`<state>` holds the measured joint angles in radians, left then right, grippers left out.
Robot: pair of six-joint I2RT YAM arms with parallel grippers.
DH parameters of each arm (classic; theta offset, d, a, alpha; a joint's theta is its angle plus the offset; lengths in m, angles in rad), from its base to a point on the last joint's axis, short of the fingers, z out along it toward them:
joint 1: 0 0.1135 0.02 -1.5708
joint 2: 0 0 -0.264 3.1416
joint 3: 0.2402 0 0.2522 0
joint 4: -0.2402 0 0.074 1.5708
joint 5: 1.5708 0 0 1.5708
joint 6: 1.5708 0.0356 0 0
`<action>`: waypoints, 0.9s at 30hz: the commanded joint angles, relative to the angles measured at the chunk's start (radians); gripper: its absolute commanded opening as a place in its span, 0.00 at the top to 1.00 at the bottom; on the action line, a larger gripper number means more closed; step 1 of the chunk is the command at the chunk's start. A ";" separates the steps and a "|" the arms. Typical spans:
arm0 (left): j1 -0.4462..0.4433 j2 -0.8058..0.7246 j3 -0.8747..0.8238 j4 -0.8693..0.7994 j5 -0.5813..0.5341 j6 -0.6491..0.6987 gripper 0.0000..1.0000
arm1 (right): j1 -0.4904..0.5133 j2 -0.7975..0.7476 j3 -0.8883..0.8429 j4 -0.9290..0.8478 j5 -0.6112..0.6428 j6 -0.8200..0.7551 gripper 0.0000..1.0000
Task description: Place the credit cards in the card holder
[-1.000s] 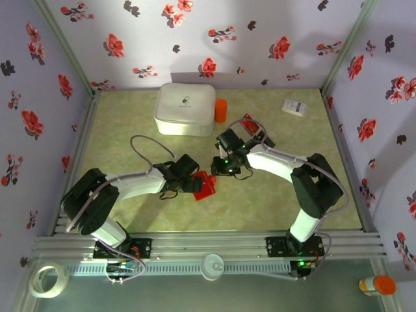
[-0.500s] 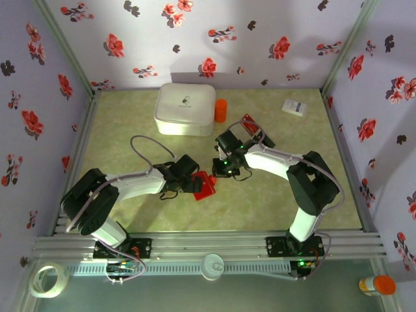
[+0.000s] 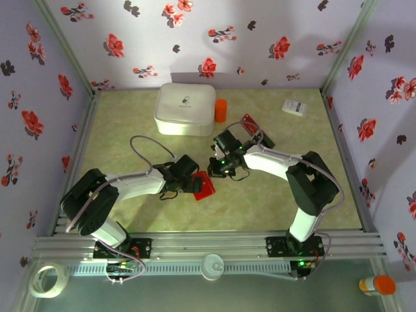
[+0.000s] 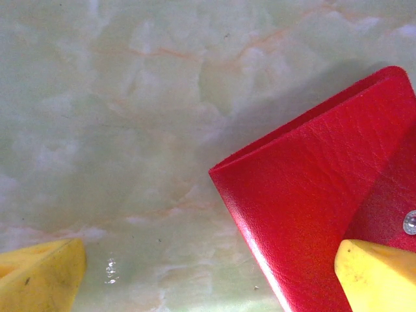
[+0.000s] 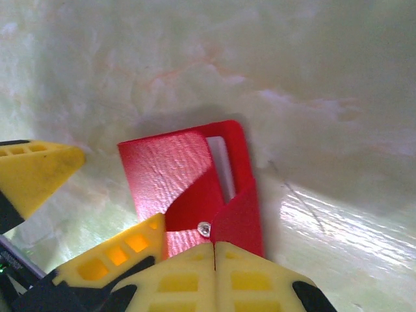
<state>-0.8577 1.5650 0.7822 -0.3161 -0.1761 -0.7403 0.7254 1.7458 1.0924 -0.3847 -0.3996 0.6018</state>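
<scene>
Left arm (image 3: 136, 184) reaches to mid-worktop (image 3: 123, 130), jaws wide apart astride an edge of the red card holder (image 3: 204, 188); right arm (image 3: 273, 159), jaws pressed together, hovers at its 1 o'clock. Marbled green surface, flowered walls (image 3: 260, 65) around.

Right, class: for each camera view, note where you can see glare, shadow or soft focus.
Top external: even light, and the white box throws a soft shadow on the back wall. Left wrist: the card holder shows crisp grain and casts a shadow along its upper edge, while the table looks soft. Right wrist: a bright glare streak on the table to the right of the card holder.
</scene>
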 commanded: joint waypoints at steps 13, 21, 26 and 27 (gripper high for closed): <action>-0.008 -0.007 -0.020 -0.035 0.011 0.020 0.00 | 0.048 0.086 -0.059 0.107 -0.029 0.061 1.00; 0.025 -0.062 0.024 -0.085 0.004 0.035 0.00 | 0.047 0.074 -0.095 0.120 -0.020 0.068 1.00; 0.037 -0.040 0.009 -0.086 0.000 0.044 0.00 | 0.048 0.070 -0.098 0.121 -0.018 0.067 1.00; 0.037 -0.034 0.004 -0.085 -0.002 0.045 0.00 | 0.048 0.071 -0.098 0.121 -0.018 0.068 1.00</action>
<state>-0.8268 1.5227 0.7826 -0.3725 -0.1726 -0.7219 0.7658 1.8103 1.0283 -0.2268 -0.4248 0.6582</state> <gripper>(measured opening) 0.998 0.057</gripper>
